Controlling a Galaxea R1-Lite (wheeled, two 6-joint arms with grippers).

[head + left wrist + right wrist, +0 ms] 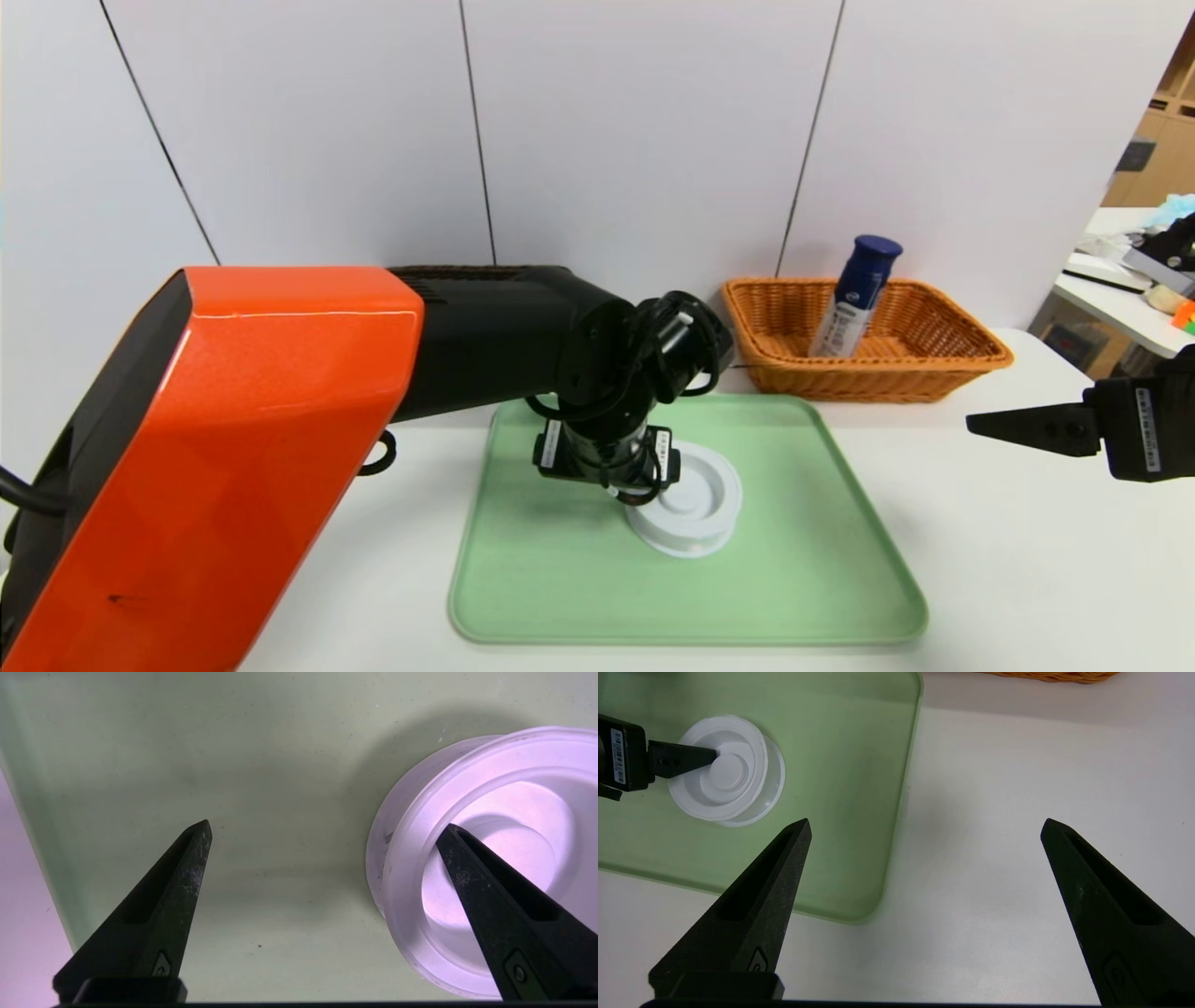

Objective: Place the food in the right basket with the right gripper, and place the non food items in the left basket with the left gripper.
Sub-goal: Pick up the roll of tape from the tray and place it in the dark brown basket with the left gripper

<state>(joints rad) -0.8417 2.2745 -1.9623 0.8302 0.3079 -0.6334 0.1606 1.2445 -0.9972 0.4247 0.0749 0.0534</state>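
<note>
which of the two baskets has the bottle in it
The orange-tan wicker basket, beyond the green tray's right side; the dark bottle cap rises above its rim, while the dark brown basket is mostly hidden.

The round container [689,499] lies on the tray [794,597], right of its middle; the right basket [868,381] sits behind the tray, toward the right. The bottle [856,297] leans inside that basket; the wall [635,140] rises behind.

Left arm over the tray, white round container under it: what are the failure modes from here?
The left gripper is open with only one finger over the white round container; closing now might just push it sideways. The container's round, flared rim could make a grip slip. The left arm covers most of the dark basket in the head view, so placement may be hard to check.
</note>
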